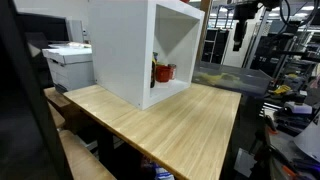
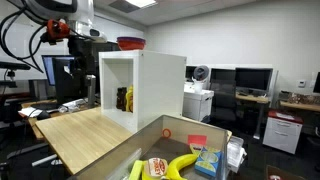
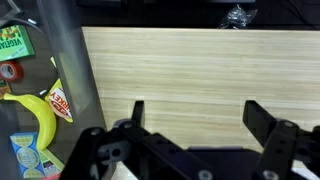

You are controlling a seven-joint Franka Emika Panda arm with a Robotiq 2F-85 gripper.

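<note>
Wrist view, left to right: a bin (image 3: 68, 60) at the left edge with a banana (image 3: 40, 118) and snack packets (image 3: 12, 42) in it. After that it's bare wooden counter (image 3: 180, 60), with the jaws spread wide above it and nothing between them. In an exterior view the arm (image 2: 58, 30) hangs high on the left, up off the counter, near the white cabinet (image 2: 160, 90) that stands on the counter. A red bowl (image 2: 130, 43) sits on top of the cabinet. Inside are red and yellow items (image 2: 123, 98), too small to make out.
</note>
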